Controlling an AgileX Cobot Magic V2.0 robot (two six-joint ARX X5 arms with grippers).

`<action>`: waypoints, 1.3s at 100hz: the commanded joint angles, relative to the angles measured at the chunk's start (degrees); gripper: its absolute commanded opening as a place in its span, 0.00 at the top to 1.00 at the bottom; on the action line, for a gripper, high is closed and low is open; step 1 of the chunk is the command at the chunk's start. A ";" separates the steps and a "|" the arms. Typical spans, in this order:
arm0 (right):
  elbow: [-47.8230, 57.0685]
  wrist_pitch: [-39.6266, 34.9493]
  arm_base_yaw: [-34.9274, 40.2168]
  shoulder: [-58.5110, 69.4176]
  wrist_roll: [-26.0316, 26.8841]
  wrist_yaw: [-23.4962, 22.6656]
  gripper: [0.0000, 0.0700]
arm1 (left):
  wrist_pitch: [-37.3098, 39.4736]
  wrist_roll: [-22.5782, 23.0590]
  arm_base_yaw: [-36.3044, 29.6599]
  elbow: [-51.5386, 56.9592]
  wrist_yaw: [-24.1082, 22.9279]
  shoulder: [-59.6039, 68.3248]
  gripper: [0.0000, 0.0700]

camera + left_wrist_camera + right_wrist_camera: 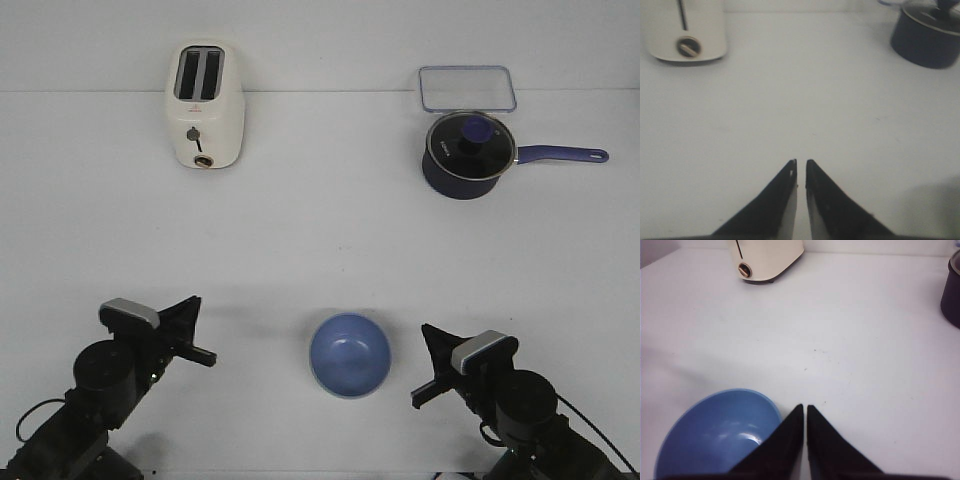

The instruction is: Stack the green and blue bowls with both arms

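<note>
One blue bowl (pixel 350 354) sits on the worktop (pixel 320 240); only this single bowl shows. There is one cream toaster (pixel 204 105), one dark-blue lidded saucepan (pixel 468 155), and one clear rectangular container (pixel 467 88). Two black arms appear, each with one claw: left claw (pixel 197 338), right claw (pixel 428 372).

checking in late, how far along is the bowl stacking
Only a blue bowl shows, upright on the table between the arms. No separate green bowl is visible in any view; whether it sits nested under the blue one cannot be told. Nothing is in hand: the left gripper and right gripper both have fingers closed on nothing, the right beside the bowl. If the green is underneath, the stacking is done.
</note>
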 commanded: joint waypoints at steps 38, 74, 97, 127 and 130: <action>0.55 0.79 0.46 0.00 0.61 0.07 0.98 | 10.62 12.63 27.87 -28.87 3.50 -27.67 0.98; 0.55 0.81 0.46 0.00 0.61 0.07 0.98 | 10.88 12.55 28.50 -30.93 3.85 -30.71 0.98; 0.55 0.77 0.46 0.00 0.61 0.07 0.98 | 10.80 12.55 28.50 -30.91 3.87 -30.69 0.98; 0.55 0.77 0.46 0.00 0.61 0.07 0.98 | 10.80 12.55 28.50 -30.91 3.85 -30.69 0.98; 0.55 0.77 0.46 0.00 0.61 0.07 0.98 | 10.80 12.55 28.50 -30.91 3.85 -30.69 0.98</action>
